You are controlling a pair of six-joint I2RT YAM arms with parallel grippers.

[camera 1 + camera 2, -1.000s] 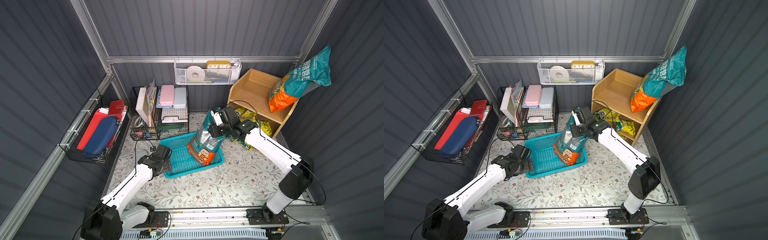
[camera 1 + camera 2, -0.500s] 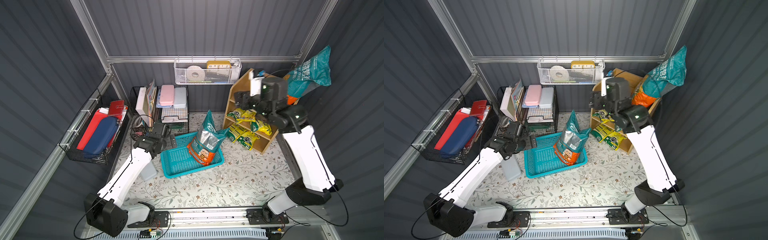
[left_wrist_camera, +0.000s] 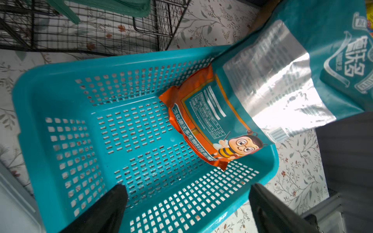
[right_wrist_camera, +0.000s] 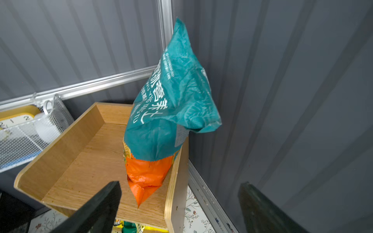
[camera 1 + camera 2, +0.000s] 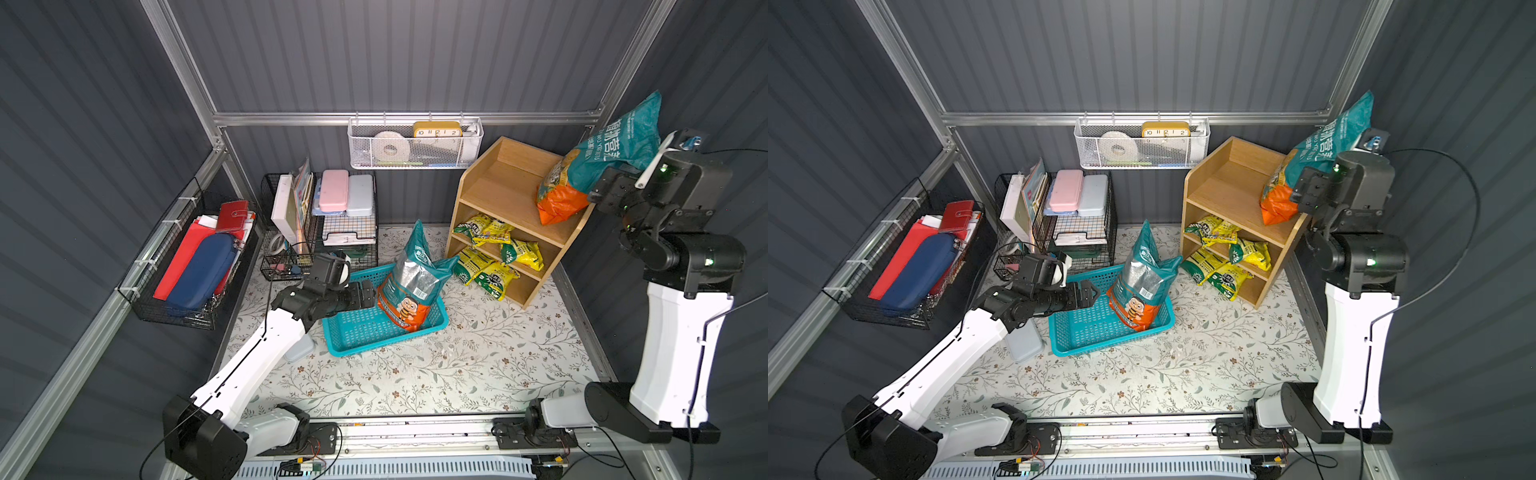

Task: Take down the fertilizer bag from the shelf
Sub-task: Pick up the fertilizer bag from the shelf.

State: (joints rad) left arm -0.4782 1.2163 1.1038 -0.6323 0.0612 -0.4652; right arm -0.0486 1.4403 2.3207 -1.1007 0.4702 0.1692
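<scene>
Bag (image 4: 171, 105) crinkled teal-orange plastic, upright on wooden shelf (image 4: 80, 167).

Dark grey ribbed walls (image 5: 395, 54) close the little room in at the back and on both sides. Shiny silver metal bars (image 5: 415, 118) run along the walls and up the corners. The pale floor sheet with small leaves and flowers (image 5: 457, 365) looks bright. A white mesh basket (image 5: 469, 153) hangs on the back bar. A black wire rack (image 5: 371, 232) stands below it on the floor. A long black wire basket (image 5: 178, 309) hangs on the left wall.
</scene>
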